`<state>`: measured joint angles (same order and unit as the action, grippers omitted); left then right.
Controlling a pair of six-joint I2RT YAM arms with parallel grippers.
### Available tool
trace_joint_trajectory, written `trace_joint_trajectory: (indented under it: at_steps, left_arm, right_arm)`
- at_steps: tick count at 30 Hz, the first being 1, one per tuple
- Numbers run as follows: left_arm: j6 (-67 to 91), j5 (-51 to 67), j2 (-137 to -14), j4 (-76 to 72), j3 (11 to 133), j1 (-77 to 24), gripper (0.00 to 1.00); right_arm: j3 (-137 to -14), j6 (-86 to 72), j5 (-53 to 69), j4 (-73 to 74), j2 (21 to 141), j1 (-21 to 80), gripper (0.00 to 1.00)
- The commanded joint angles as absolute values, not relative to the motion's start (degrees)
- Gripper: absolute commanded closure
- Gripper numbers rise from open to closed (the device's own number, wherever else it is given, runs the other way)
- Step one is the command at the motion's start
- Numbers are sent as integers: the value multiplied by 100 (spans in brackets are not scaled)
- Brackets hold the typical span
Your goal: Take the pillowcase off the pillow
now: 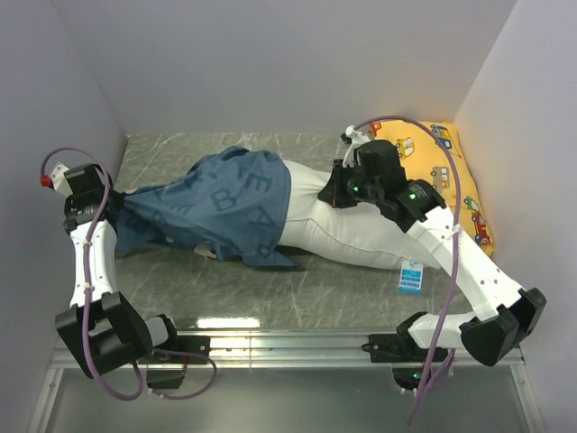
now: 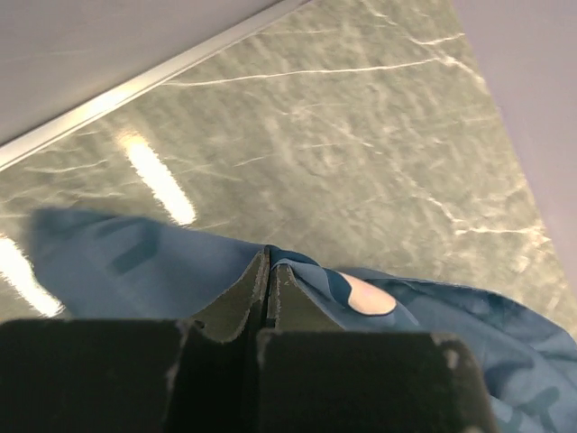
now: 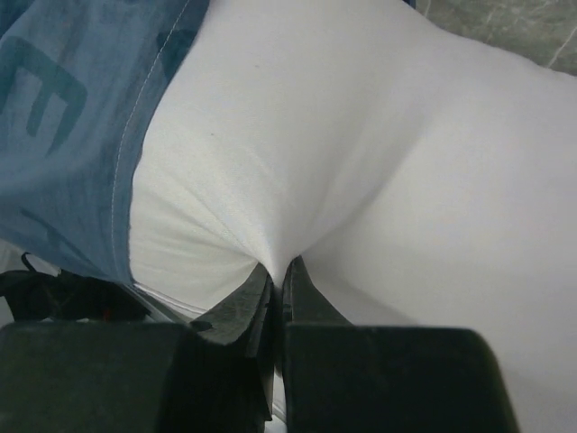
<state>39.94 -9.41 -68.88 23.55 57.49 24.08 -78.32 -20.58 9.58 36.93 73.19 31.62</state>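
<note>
The dark blue pillowcase [image 1: 212,206] covers the left part of the white pillow [image 1: 352,230], which lies across the middle of the table. My left gripper [image 1: 124,200] is shut on the pillowcase's left end; the wrist view shows blue cloth [image 2: 379,311] pinched between the fingers, my left gripper [image 2: 269,262] meeting at the tips. My right gripper [image 1: 332,191] is shut on a fold of the pillow's bare white fabric [image 3: 361,144], my right gripper [image 3: 278,266] pinching it. The pillowcase's hem [image 3: 126,171] lies just left of it. A small blue label [image 1: 410,277] sits at the pillow's near right.
A yellow vehicle-print pillow [image 1: 451,171] leans in the back right corner behind the right arm. Grey walls close in on the left, back and right. The marble-patterned table [image 1: 270,293] shows in front of the pillow, ending at a metal rail [image 1: 288,343].
</note>
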Motion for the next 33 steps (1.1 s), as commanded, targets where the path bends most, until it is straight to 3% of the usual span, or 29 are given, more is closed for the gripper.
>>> trace_joint_trajectory:
  at_steps: [1,7,9,10,13,14,23,33]
  left_arm:
    - [4113,-652,-6969,2092,6214,2505,99]
    - [3911,1111,-7084,1749,6486,2470,96]
    - [3737,1422,-7093,1871,6705,2365,82]
    - [3640,1511,-7101,1959,6819,2182,61]
    - [3253,1424,-6953,2354,7171,1585,22]
    - [3182,1267,-6796,2408,7250,1408,18]
    - [2918,835,-5636,2927,6506,-341,12]
    - [2654,18,-5502,3454,6003,-1581,16]
  right_arm:
    - [-8234,-2136,966,3190,6741,2927,100]
    - [-8446,-2276,1371,3138,6758,2935,100]
    - [-8420,-2329,1450,3059,6802,2927,100]
    - [-8411,-2347,1459,3024,6829,2935,100]
    - [-8472,-2399,1450,2918,7022,2935,100]
    - [-8490,-2426,1433,2874,7162,2927,100]
    - [-8754,-2531,1240,2646,7901,2979,100]
    - [-8772,-2619,844,2575,8139,3067,100]
